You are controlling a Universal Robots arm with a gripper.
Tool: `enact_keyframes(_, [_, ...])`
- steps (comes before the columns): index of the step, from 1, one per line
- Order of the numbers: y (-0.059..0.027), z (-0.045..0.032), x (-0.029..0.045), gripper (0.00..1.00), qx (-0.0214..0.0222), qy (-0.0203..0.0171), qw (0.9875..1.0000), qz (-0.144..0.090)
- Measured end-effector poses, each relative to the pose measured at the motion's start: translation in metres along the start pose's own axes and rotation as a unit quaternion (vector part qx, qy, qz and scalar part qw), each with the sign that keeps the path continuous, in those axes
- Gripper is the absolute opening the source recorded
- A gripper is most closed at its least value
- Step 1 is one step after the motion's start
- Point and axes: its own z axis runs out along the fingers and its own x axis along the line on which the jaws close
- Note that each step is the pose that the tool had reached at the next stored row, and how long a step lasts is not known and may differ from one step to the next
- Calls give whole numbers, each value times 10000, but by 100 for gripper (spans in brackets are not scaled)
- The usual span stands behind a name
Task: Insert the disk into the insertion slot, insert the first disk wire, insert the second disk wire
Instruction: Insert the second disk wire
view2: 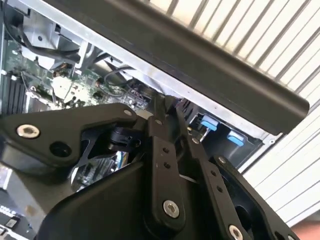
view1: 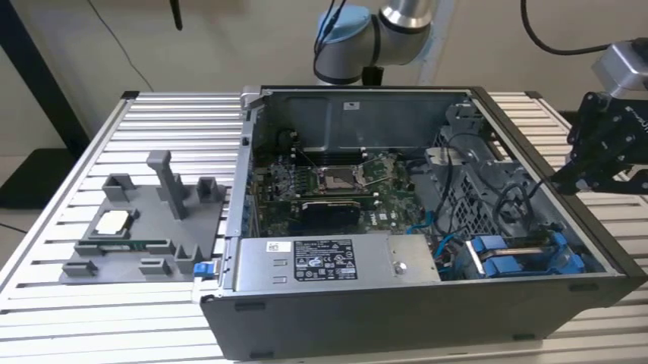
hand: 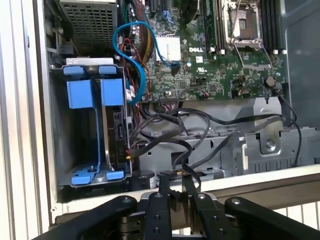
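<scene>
Open computer case [view1: 405, 318] lying on a slatted metal surface [view1: 162, 121], with the arm's pincer [view1: 567, 180] poised over the case wall on the exterior view's right. In both wrist views the pincer [hand: 176, 181] [view2: 167, 107] has its two black fingers [hand: 162, 192] drawn close together, apparently clamped on the end of a black wire [hand: 184, 167]. That wire runs off into the loose bundle lying on the grey metal floor of the case. The slot [hand: 60, 125] [view1: 486, 258], a grey bay with blue plastic rails, sits in the case corner beside the power supply [view1: 335, 258]. The disk [hand: 118, 132] stands edge-on inside it, its shiny metal edge showing between the blue tabs. A blue cable [hand: 135, 50] loops from the bay toward the green motherboard [hand: 225, 60] [view1: 335, 186]. On the exterior view's left, well apart from the case, a grey holder [view1: 152, 227] rests on the surface, carrying small parts.
</scene>
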Motion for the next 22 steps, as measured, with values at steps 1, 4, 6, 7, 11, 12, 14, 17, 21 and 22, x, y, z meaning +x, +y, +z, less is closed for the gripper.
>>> enact_keyframes(1, [-24, -1, -2, 24, -3, 0, 10000, 0])
enact_keyframes(4, [-59, -4, 3, 22, -16, 0, 10000, 4])
enact_keyframes(6, [-63, -6, 15, 20, -53, 3, 10000, 12])
enact_keyframes(7, [-65, -8, 18, 20, -76, 5, 10000, 17])
enact_keyframes(11, [-77, -10, 26, 20, -164, 20, 9999, 38])
enact_keyframes(12, [-78, -11, 31, 20, -197, 30, 9998, 47])
enact_keyframes(14, [-80, -15, 45, 20, -269, 58, 9996, 66])
enact_keyframes(17, [-81, -19, 67, 17, -350, 93, 9993, 88])
enact_keyframes(21, [-83, -18, 94, 16, -424, 107, 9990, 105])
enact_keyframes(22, [-84, -12, 95, 16, -424, 106, 9990, 105])
